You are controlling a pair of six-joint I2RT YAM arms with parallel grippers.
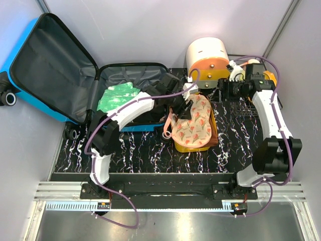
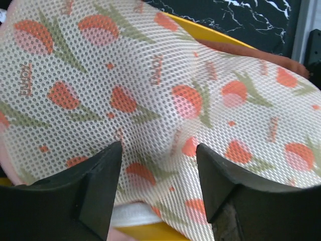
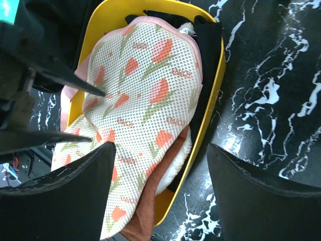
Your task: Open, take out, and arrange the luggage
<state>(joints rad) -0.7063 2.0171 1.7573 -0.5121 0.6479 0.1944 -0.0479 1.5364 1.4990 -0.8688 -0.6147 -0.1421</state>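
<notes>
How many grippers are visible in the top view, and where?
2. The left gripper is above the tulip-print mesh pouch in the yellow basin. The right gripper is at the back right, in front of the white-and-orange round box. None seems hidden.

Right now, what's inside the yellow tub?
A tulip-print mesh pouch lies on top, over brown cloth and black cloth. Whatever sits deeper in the yellow tub is covered.

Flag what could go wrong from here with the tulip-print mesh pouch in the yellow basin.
1. The mesh pouch lies atop other fabric and overhangs the rim of the yellow basin, so it may slide onto the table.
2. The left gripper is open with its fingertips right at the mesh; pulling away could snag it and drag the pouch out.
</notes>
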